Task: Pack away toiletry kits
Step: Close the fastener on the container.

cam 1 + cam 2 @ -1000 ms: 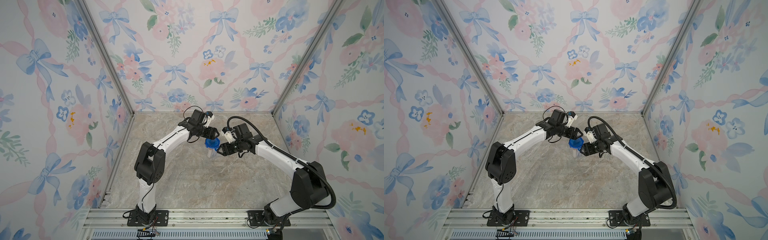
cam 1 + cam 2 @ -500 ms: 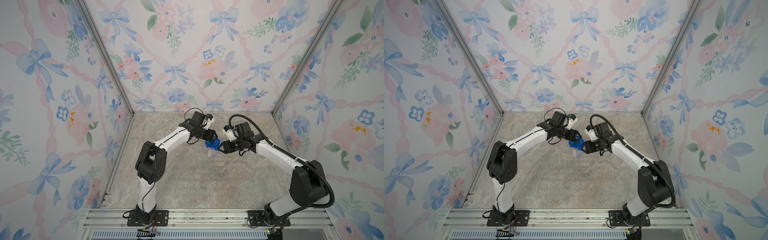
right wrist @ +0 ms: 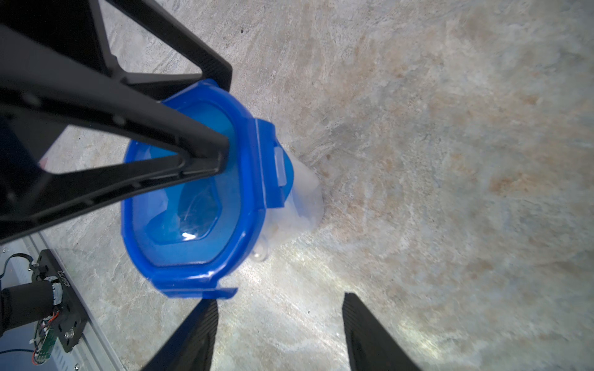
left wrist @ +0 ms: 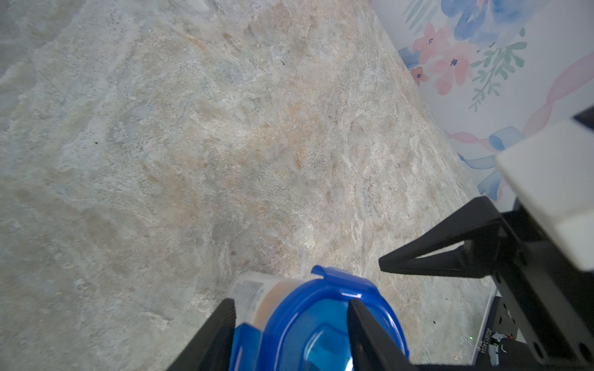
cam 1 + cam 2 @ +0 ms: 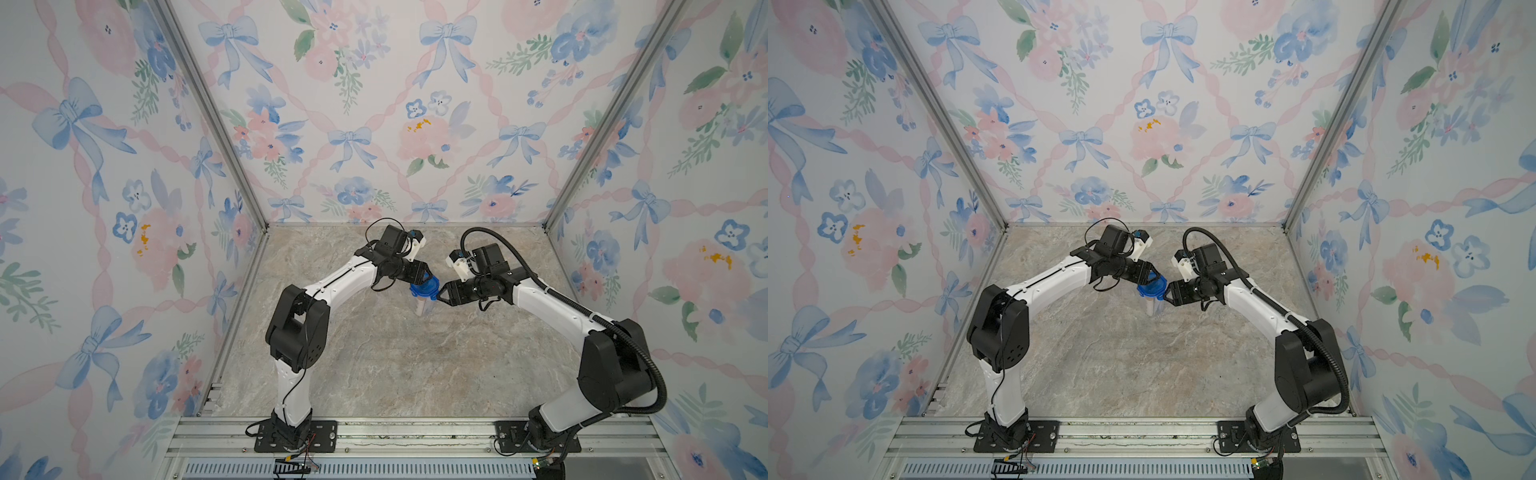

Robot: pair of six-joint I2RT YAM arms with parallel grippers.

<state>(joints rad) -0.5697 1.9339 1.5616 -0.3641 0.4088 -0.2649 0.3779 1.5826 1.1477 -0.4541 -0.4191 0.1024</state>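
Observation:
A clear plastic cup [image 5: 423,308] [image 5: 1154,309] stands mid-table with a rounded-square blue lid [image 5: 424,287] [image 5: 1152,287] on it. The toiletry kits are hidden; only blurred pale shapes show through the lid [image 3: 193,199]. My left gripper [image 5: 428,279] [image 4: 289,318] is part open across the lid's rim [image 4: 305,308]: one finger presses a side tab from outside, the other rests on the lid's top. My right gripper [image 5: 439,296] [image 3: 279,308] is open on the opposite side, with one fingertip [image 3: 205,311] just below another tab and nothing between the fingers.
Patterned walls enclose the marble table [image 5: 395,374] on three sides. An aluminium rail [image 5: 415,432] with both arm bases runs along the front. My two arms meet over the cup, their fingers close together [image 4: 434,260].
Both grippers have narrowed. The left one has closed in on the lid's rim. The right one has edged slightly away from the lid. The cup has stayed put.

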